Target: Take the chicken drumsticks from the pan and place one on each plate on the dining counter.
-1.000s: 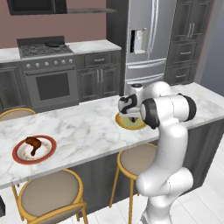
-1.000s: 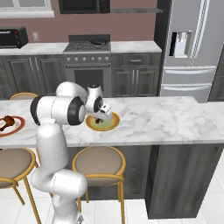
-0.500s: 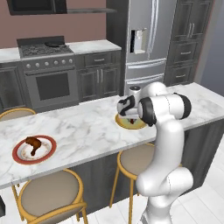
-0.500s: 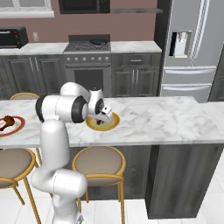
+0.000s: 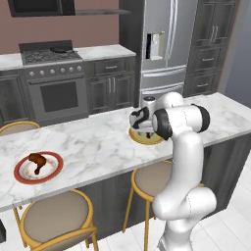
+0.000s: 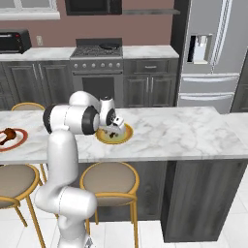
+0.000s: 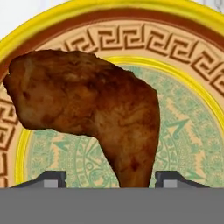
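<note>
My gripper (image 7: 113, 178) hangs low over the yellow-tan plate (image 7: 131, 8) with its golden rim, on the dining counter (image 5: 88, 143). A reddish-brown drumstick (image 7: 92, 100) lies between the fingertips (image 7: 54, 177), bone end toward me. The jaws stand wide, with a clear gap on the left side, so the gripper is open. From the base views the gripper (image 5: 141, 123) (image 6: 115, 127) is right above this plate (image 5: 142, 141) (image 6: 124, 138). The other drumstick (image 5: 37, 161) (image 6: 7, 134) rests on the red-rimmed plate (image 5: 22, 172) (image 6: 15, 144) far to the left. The black pan (image 5: 61, 49) (image 6: 109, 46) sits on the stove.
Round tan stools (image 5: 59, 223) (image 6: 109, 178) stand along the near side of the counter. The stove (image 5: 51, 78) and a steel fridge (image 5: 159, 49) line the far wall. Bare marble stretches between the two plates and to the right of the arm (image 6: 193, 131).
The hand has sunk slightly toward the yellow-tan plate with the drumstick under it. The red-rimmed plate and its drumstick have not moved.
</note>
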Controlling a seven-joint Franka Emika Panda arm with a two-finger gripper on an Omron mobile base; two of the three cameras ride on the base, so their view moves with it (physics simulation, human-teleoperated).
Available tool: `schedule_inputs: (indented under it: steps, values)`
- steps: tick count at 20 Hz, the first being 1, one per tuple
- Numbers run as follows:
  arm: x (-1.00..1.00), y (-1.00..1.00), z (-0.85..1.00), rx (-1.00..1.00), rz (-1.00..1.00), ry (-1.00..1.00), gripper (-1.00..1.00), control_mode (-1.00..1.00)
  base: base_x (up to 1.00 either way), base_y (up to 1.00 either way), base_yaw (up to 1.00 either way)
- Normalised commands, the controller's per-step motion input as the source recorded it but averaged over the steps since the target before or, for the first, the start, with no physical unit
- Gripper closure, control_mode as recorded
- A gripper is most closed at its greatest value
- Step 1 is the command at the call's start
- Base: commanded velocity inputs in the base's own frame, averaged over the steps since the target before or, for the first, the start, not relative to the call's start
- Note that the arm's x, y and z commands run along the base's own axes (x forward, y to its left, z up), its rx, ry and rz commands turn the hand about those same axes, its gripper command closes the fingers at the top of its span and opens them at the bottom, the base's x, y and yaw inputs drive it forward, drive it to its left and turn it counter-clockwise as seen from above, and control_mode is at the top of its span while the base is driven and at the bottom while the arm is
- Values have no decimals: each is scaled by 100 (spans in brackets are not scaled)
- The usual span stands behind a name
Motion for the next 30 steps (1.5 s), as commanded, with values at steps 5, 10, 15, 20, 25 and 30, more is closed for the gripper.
schedule_inputs:
  steps: [5,10,15,20,25,30]
  values:
    - [-7,-1,41,3,0,0,-100,-100,0,0,0]
    - [-28,-6,62,2,0,0,-100,-100,0,0,0]
    - [-59,-15,54,2,0,0,-100,-100,0,0,0]
    - [-99,-16,27,4,0,-6,-100,-100,0,0,0]
    - [-100,-18,9,0,0,-22,-100,-100,0,0,0]
    - [-100,-15,7,0,0,-24,-100,-100,0,0,0]
